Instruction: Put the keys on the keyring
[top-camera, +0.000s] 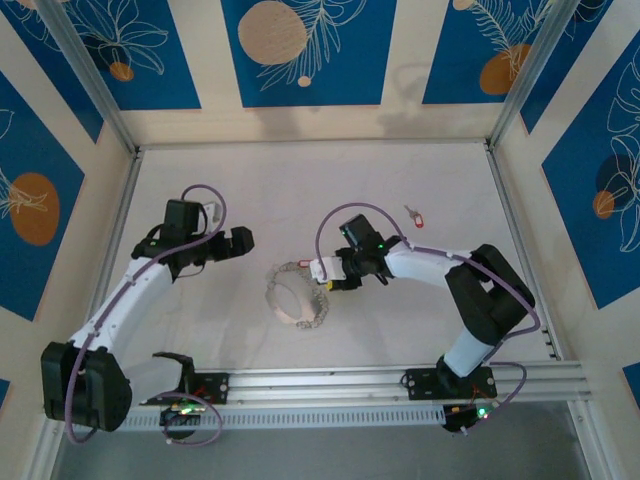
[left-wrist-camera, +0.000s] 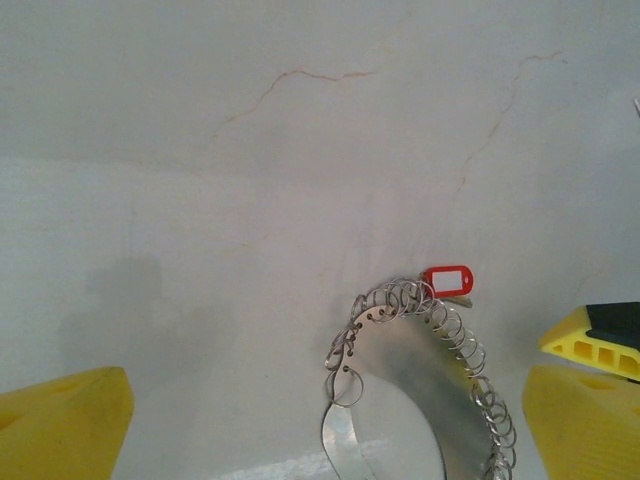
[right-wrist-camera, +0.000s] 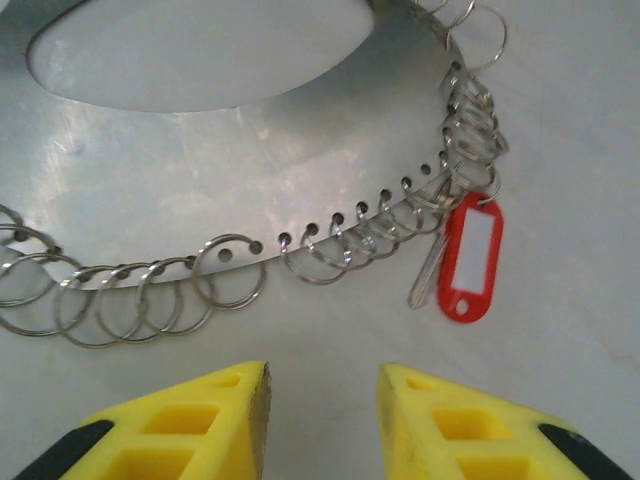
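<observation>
The keyring (top-camera: 273, 292) is a flat silver band loop with many small split rings along its rim, lying mid-table. One key (right-wrist-camera: 428, 270) with a red tag (right-wrist-camera: 470, 262) hangs from a split ring on the keyring's (right-wrist-camera: 200, 180) edge. A second red-tagged key (top-camera: 413, 213) lies loose on the table behind the right arm. My right gripper (top-camera: 322, 272) hovers at the keyring's right edge; its yellow jaws stand apart with nothing between them (right-wrist-camera: 322, 420), just short of the rings. My left gripper (top-camera: 240, 240) sits left of the keyring, wide open (left-wrist-camera: 328, 400), looking at the keyring (left-wrist-camera: 420, 370) and red tag (left-wrist-camera: 447, 279).
The white table (top-camera: 300, 190) is walled by blue-patterned panels. An aluminium rail (top-camera: 330, 380) carrying both arm bases runs along the near edge. Bare table lies behind and to the left of the keyring.
</observation>
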